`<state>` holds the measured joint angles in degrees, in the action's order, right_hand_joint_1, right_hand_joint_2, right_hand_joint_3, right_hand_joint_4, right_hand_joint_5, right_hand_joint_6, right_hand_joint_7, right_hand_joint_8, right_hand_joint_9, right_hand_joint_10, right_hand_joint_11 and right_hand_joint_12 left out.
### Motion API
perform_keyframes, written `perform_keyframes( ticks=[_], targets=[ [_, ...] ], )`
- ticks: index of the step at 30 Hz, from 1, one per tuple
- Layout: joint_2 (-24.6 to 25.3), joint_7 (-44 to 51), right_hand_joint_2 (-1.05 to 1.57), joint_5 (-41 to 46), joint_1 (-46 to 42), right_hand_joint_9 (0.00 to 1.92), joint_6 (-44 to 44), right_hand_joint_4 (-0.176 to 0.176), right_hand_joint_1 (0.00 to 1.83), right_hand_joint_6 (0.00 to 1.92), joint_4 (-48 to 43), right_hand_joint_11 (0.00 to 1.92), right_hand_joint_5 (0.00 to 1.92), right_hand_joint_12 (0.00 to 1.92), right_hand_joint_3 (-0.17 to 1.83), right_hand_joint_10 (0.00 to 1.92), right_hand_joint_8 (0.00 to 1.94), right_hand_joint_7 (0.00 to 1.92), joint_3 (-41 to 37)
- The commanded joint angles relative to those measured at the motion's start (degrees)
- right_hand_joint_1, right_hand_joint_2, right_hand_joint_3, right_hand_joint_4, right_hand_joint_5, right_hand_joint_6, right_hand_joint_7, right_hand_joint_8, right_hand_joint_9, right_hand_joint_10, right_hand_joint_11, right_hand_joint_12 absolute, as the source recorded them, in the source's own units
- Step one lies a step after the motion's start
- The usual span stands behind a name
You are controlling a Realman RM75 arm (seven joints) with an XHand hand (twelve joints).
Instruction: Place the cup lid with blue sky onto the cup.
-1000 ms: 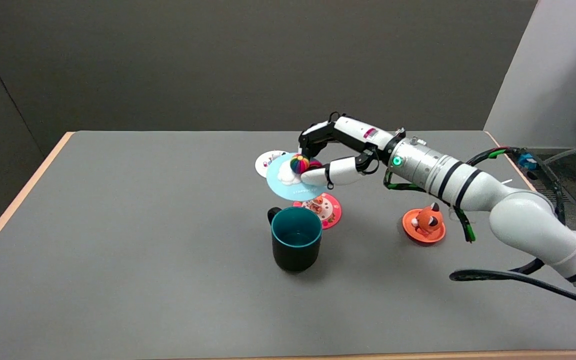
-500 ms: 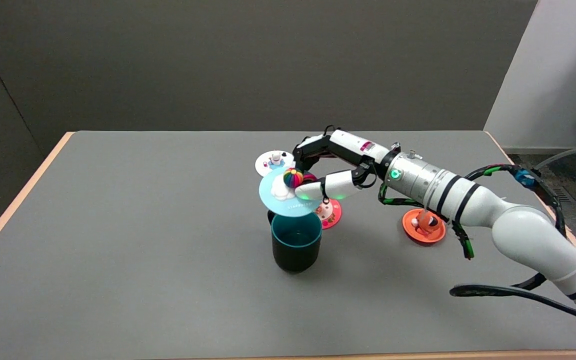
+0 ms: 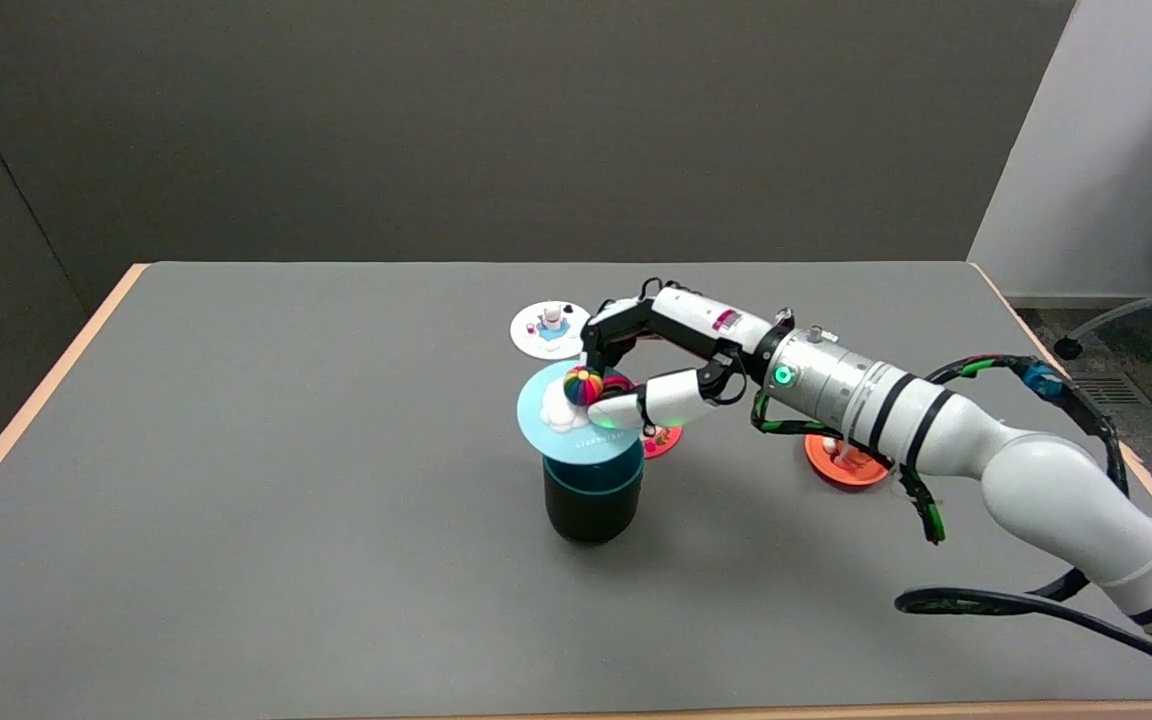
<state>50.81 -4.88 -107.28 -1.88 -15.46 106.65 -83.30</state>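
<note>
The light-blue sky lid, with a white cloud and a rainbow balloon knob, hangs tilted just above the dark cup with the teal rim, covering only the back part of its mouth from this angle. Whether the lid touches the rim I cannot tell. My right hand reaches in from the right and pinches the balloon knob between thumb and fingers. The cup stands upright near the table's middle.
A white lid with small figures lies behind the cup. A red lid lies partly hidden under my hand. An orange lid lies under my forearm. The grey table has wooden edges left and front.
My right hand has carried the blue lid down and toward the near side, from above the red lid to right over the cup's mouth.
</note>
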Motion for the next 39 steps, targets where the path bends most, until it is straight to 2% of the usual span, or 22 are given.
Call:
perform_keyframes(
  ticks=[1,39],
  targets=[
    [3.58,4.14,1.12,-0.38,-5.13,0.45,-0.75,0.04,1.0,1.29,0.52,0.42,0.79,0.63,0.22,0.96,1.24,0.43,-3.64],
    [4.49,4.32,1.12,-0.45,-6.33,0.45,-0.67,0.029,1.0,1.3,0.38,0.41,0.78,0.66,0.22,0.98,1.26,0.43,-3.8]
  ],
)
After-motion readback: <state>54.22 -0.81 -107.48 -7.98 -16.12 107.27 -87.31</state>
